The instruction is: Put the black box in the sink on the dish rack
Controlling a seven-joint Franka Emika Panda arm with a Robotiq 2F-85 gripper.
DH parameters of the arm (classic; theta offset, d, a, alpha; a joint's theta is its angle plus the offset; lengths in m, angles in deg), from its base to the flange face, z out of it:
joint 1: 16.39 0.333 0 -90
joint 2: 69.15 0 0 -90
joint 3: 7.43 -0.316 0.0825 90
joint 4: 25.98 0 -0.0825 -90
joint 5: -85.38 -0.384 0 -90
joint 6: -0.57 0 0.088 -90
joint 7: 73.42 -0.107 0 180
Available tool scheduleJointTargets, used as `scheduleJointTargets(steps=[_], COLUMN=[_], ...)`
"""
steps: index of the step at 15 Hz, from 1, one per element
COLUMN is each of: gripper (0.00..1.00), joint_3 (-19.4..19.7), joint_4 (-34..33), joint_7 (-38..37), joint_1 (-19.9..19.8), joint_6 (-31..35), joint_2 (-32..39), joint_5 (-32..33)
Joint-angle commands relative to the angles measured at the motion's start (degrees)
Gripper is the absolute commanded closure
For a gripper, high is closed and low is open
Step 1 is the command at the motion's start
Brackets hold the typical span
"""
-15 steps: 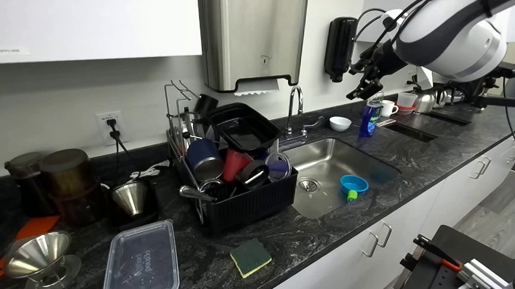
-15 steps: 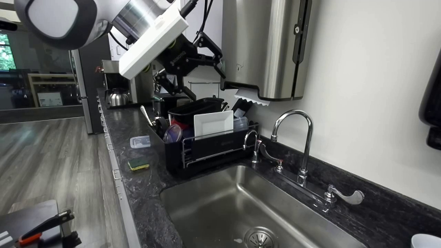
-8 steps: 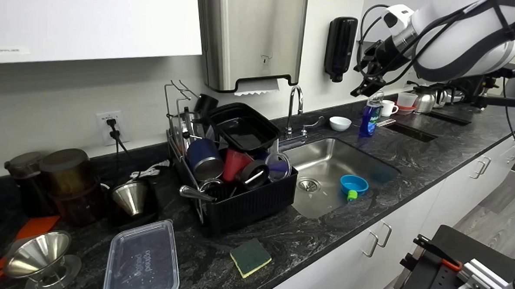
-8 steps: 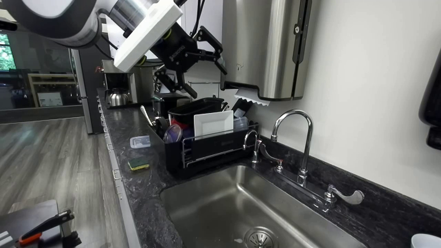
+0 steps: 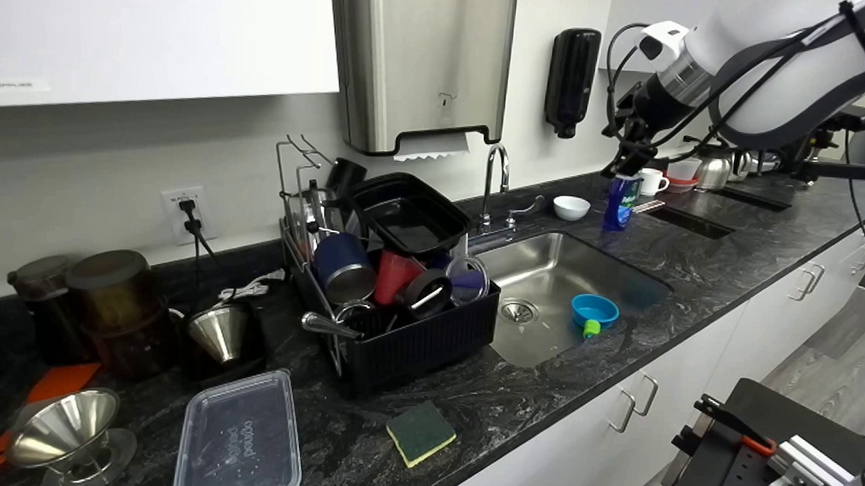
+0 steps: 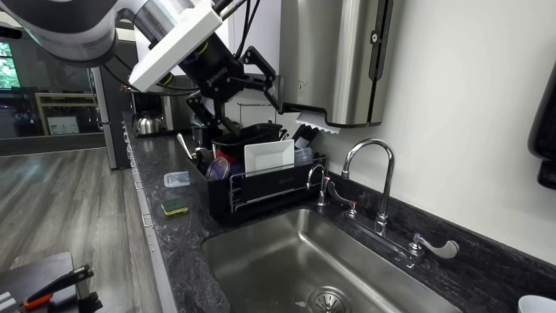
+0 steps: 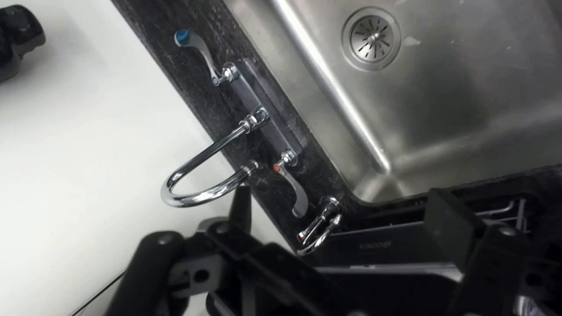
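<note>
- Black glossy plastic: the black box lies tilted on top of the dishes in the dish rack, and in an exterior view its hollow inside shows.
- In an exterior view a white square plate stands in front of the box, which appears nearly side-on there.
- Beneath the box, a red cup sits tilted in the rack; a dark blue tumbler beside it shows in an exterior view.
- The gripper holds only air, its jaws spread wide; the wrist view shows the fingers well apart.
- A fingertip overlaps the box's rim in an exterior view, but in an exterior view where the gripper covers part of a blue soap bottle, it appears well apart from the box.
- Next to the rack, the sink holds a blue bowl with a green item just beside it, seen in an exterior view; the wrist view looks down on the drain.
- Only the wrist view shows the blue tip of a lever near the faucet.
- On the counter, a sponge and a clear container lie in both exterior views; lettering on the container shows in an exterior view.
</note>
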Motion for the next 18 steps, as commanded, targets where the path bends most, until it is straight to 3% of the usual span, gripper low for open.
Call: scheduleJointTargets(steps=[1, 5, 10, 11, 16, 18], gripper=[0.0, 0.0, 0.0, 0.0, 0.0, 0.0], joint_3=[1.0, 1.3, 3.7, 5.1, 5.8, 1.1], joint_4=[-1.1, -2.7, -4.8, -4.9, -3.9, -3.7], joint_7=[-2.4, -5.6, -11.3, -10.6, -10.9, -22.1], joint_1=[0.7, 0.0, -0.1, 1.6, 2.2, -5.9], joint_6=[-8.6, -14.7, -15.9, -16.1, -15.3, -9.4], joint_2=[-0.6, 0.2, 1.4, 1.5, 0.3, 2.0], joint_5=[4.6, 8.4, 10.9, 9.6, 10.4, 18.5])
